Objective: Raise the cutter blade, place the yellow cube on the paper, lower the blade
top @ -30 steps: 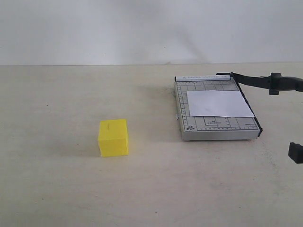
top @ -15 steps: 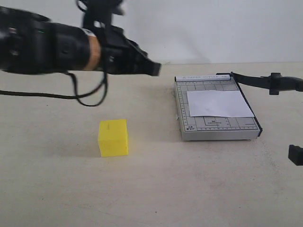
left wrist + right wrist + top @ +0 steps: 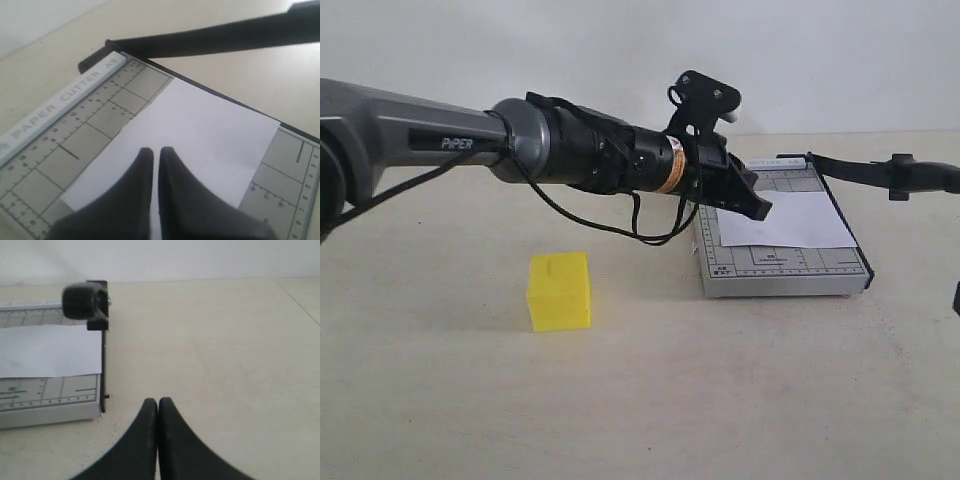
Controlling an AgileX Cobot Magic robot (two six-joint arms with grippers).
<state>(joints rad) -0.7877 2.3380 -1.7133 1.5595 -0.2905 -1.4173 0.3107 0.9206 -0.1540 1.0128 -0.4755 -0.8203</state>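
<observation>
Two grippers show, and neither holds anything. Starting at the left, the yellow cube (image 3: pixel 559 291) sits flat on the bench (image 3: pixel 440 400) in its left half, closer to the front edge than the cutter and well apart from it, with nothing touching it. Your left gripper (image 3: pixel 155 150) reaches across over the cutter base (image 3: pixel 775 268). Its fingers (image 3: pixel 172 172) are drawn almost together with only a thin slit between them, and they hang above the paper (image 3: pixel 788 220); they do not touch the sheet. The paper lies flat on the grid, its long side running left to right, in the bench's right half toward the back edge. The cutter blade (image 3: pixel 850 170) is raised off the base. Its long axis runs from the hinge at the base's far right corner out toward the right edge of the bench, handle end outermost. Your right gripper (image 3: pixel 158 402) has its fingers pressed together over bare bench, just beside the base's right side and touching nothing.
</observation>
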